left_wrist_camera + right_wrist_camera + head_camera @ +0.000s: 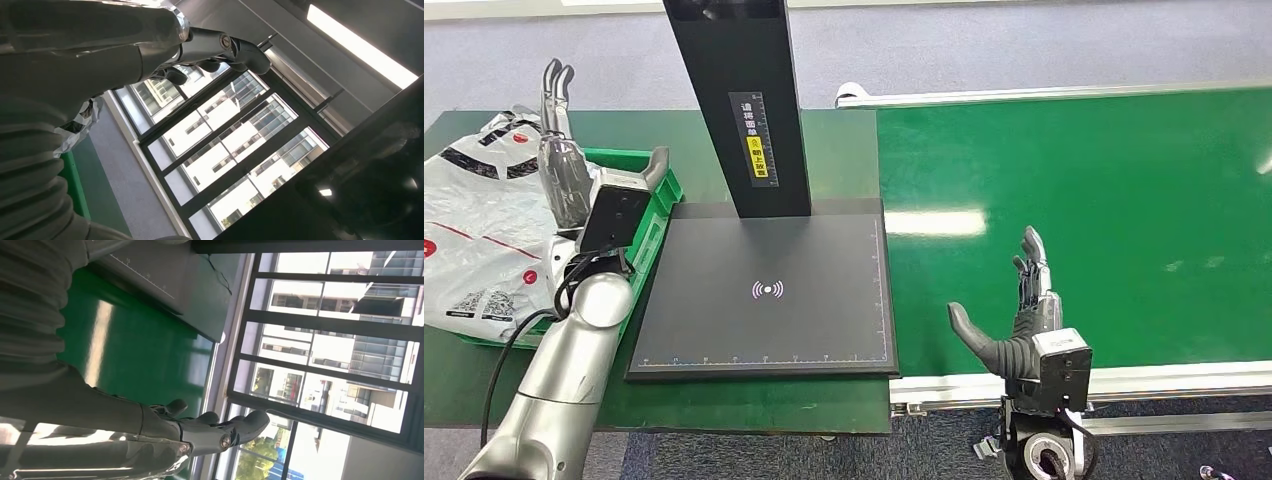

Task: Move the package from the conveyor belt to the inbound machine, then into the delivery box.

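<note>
- Where the inbound machine (764, 290) sits, you find a black pad bearing a white wireless mark, ruler ticks along its edges, and a post with a yellow-and-white label too small to read.
- Left of the machine: green delivery box (656, 215) holding the white package (474, 235), printed in red and black.
- Above the box: your left hand (559, 165), fingers straight, together, empty.
- Right of the machine: bare conveyor belt (1104, 220).
- Over the belt's near edge: your right hand (1019, 320), fingers extended, thumb apart, empty.
</note>
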You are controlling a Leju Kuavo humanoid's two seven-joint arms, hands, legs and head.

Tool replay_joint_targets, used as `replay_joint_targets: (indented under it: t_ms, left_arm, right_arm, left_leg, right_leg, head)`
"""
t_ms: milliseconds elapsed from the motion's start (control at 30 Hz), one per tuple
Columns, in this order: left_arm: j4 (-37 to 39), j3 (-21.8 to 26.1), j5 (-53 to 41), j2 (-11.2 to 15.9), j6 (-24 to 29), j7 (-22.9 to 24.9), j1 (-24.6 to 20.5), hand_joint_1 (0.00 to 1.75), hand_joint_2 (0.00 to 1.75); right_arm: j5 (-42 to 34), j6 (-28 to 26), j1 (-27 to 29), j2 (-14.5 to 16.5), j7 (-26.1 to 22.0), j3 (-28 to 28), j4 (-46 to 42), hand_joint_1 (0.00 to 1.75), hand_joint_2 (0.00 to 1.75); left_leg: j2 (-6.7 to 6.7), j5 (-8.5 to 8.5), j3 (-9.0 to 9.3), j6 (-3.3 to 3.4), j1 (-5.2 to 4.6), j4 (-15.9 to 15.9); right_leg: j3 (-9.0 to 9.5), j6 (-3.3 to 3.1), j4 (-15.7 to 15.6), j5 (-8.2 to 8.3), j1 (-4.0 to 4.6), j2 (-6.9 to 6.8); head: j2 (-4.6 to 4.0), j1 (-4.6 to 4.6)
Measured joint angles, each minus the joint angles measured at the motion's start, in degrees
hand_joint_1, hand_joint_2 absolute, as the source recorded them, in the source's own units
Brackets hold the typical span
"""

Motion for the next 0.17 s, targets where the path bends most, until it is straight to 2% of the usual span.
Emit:
replay_joint_targets:
  t_ms: [167]
  left_arm:
    - [-0.36,-0.32,0.50,0.00,-0.45,-0.05,0.23,0.00,1.75]
  right_arm:
    - [0.00,-0.02,0.11,-0.01,0.00,-0.02,-0.02,0.00,1.75]
  left_leg:
    - [0.00,0.00,0.00,0.00,-0.01,0.00]
  right_leg:
    - [0.00,0.00,0.00,0.00,-0.01,0.00]
  head:
    - [0.00,0.00]
